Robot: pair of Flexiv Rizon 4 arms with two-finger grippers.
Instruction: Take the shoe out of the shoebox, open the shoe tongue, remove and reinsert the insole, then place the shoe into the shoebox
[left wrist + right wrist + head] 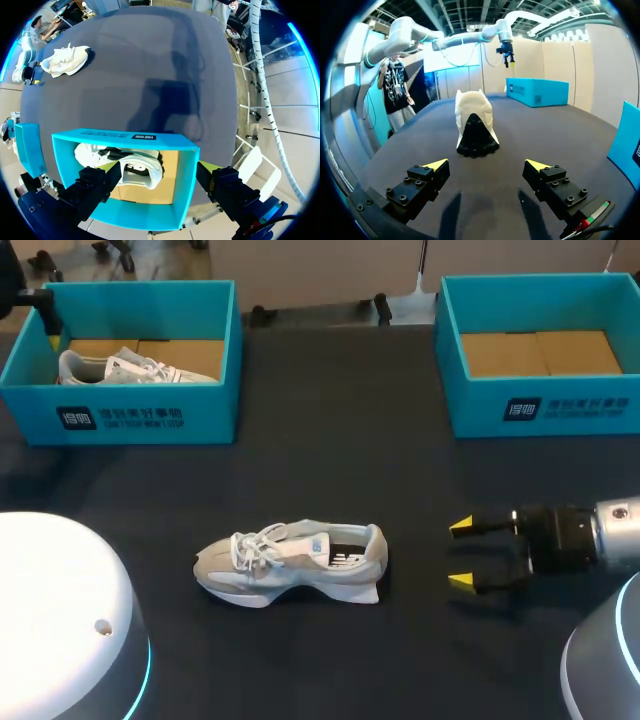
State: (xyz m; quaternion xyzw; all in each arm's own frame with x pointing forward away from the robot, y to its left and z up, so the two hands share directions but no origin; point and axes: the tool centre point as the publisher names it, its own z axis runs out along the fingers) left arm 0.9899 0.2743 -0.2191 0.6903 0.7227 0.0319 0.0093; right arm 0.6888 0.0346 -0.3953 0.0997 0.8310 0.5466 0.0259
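Observation:
A white and grey shoe (290,560) stands on its sole in the middle of the dark table, toe to the left; its heel faces my right gripper (485,172) in the right wrist view (476,125). My right gripper (462,555) hovers open just right of the heel and holds nothing. A second white shoe (130,368) lies inside the left teal shoebox (150,415). My left gripper (159,175) hangs open above that box (125,137), looking down on the shoe inside (135,167). From there the table's shoe (65,60) shows far ahead.
A second teal shoebox (540,405) stands at the back right with only its cardboard floor showing. The white domes of my arm bases (60,620) fill the near corners. Dark table surface lies between the boxes and around the shoe.

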